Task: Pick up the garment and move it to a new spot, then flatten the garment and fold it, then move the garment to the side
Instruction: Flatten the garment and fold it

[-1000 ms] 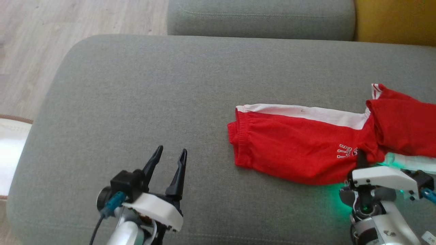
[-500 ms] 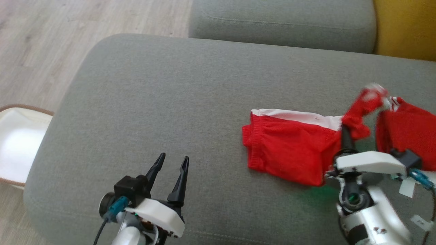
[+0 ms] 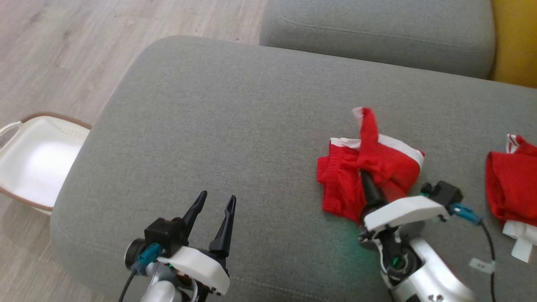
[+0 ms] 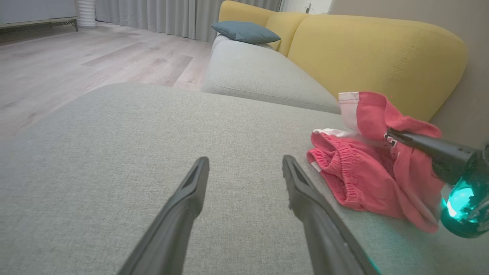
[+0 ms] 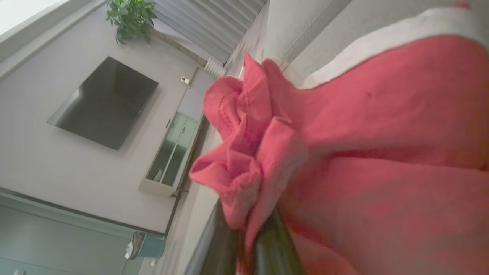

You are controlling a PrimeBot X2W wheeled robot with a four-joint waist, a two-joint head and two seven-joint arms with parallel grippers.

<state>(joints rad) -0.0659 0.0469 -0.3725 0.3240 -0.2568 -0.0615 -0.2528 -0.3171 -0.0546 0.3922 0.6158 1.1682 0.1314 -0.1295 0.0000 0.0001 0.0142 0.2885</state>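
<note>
The red shorts lay bunched on the grey sofa cushion, with one fold pinched between the pressed-together right jaws and rising past their tips. That thin fold could slip free under a pull, and the trailing waistband could drag and crumple further. The left jaws stood spread, holding nothing, well aside. The right wrist view showed the pinched fold close up. The head view showed a second red garment on the far side of the right jaws.

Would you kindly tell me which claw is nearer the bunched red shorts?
Right. The right claw is shut on the red shorts; the left claw stands open over the cushion, apart on their left.
</note>
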